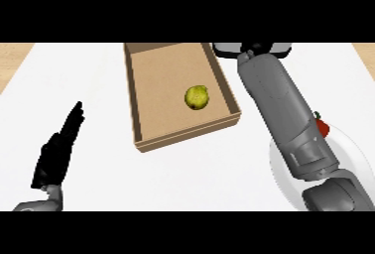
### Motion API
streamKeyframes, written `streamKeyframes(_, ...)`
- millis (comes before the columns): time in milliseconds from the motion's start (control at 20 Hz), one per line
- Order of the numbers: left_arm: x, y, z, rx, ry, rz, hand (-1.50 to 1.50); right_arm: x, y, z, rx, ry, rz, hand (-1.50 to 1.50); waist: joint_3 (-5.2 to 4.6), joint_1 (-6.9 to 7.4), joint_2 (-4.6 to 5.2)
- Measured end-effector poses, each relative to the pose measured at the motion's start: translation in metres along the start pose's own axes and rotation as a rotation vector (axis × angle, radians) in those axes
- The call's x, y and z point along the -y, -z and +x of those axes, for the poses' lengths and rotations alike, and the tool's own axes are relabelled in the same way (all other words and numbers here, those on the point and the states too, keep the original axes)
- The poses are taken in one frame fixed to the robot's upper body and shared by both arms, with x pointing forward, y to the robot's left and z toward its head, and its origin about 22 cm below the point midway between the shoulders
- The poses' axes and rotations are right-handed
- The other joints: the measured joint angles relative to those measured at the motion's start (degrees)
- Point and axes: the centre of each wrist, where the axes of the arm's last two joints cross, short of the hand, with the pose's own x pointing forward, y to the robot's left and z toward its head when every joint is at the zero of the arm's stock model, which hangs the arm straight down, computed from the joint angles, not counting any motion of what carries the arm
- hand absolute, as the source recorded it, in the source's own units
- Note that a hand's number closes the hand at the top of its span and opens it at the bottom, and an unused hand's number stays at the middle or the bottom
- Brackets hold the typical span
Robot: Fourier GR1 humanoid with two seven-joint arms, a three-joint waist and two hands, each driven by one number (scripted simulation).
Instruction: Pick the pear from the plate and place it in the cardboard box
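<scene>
The pear (197, 97) is lying inside the cardboard box (147, 74), on the box floor, toward the box's right wall and nearer the box's near end than its far end. It is resting free, with nothing touching it.

The cardboard box is sitting open-topped on the white surface (88, 74), with its long axis running away from the robot and its near end skewed slightly.

The right forearm (282, 114) is extending along the right side of the box, just outside its right wall, and reaching past the box's far right corner. The right hand (253, 48) is showing only in part at that far corner; whether its fingers are spread or curled cannot be told.

Right of the box, the plate (351, 149) is lying under the right forearm, which is covering much of it. A red object (323, 127) is sitting on the plate beside the forearm.

Left of the box and well apart from it, the left hand (60, 144) is resting with fingers straight, held together and holding nothing.
</scene>
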Motion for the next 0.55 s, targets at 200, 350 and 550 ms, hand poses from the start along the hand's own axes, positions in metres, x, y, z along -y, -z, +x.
streamKeyframes(200,0.003,-0.007,-0.007,-0.021,-0.004,0.021,0.00,0.034,0.017,-0.020,-0.019,0.037,-0.073,-1.50,-0.02,-1.28,-0.49)
streamKeyframes(350,-0.001,-0.009,-0.011,-0.024,-0.003,0.030,0.00,0.066,0.023,-0.036,-0.018,0.065,-0.100,-1.50,-0.03,-2.04,-0.76)
streamKeyframes(550,-0.003,-0.009,-0.015,-0.028,-0.003,0.038,0.00,0.118,0.027,-0.055,0.001,0.073,-0.092,-1.50,-0.05,-2.47,-0.84)
